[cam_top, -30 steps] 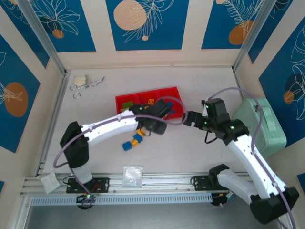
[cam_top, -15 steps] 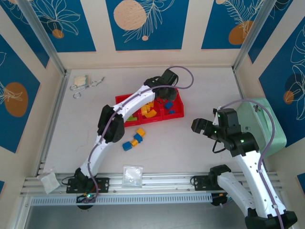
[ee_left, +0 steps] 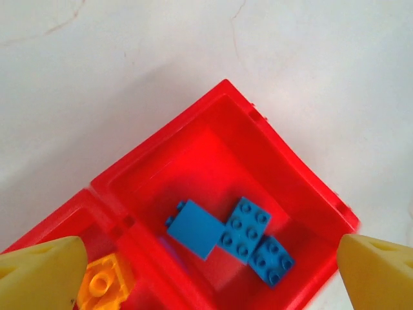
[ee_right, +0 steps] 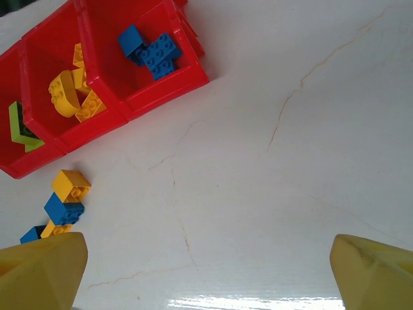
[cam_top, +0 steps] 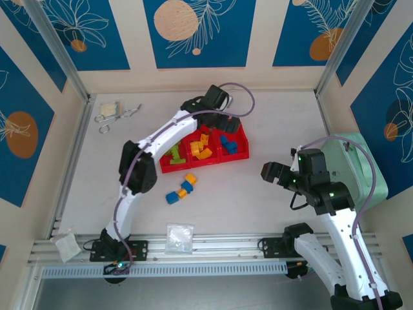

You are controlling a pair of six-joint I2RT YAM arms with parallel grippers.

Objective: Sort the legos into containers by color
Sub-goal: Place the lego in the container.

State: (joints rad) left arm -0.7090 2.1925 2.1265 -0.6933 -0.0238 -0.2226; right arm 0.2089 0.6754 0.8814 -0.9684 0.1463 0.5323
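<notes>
From above, the left gripper (cam_top: 227, 123) has moved from the loose legos (cam_top: 181, 189) to the red tray (cam_top: 169, 165). In its wrist view the jaws are now spread and the blue legos (ee_left: 235, 236) lie in the end compartment (ee_left: 284, 147), so one more seems sorted. In the right wrist view the right gripper (ee_right: 206, 271) is spread and empty.

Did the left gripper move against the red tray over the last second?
Yes. The left gripper went from the near edge of the red tray toward the far wall, and is now over its compartment of blue legos.
</notes>
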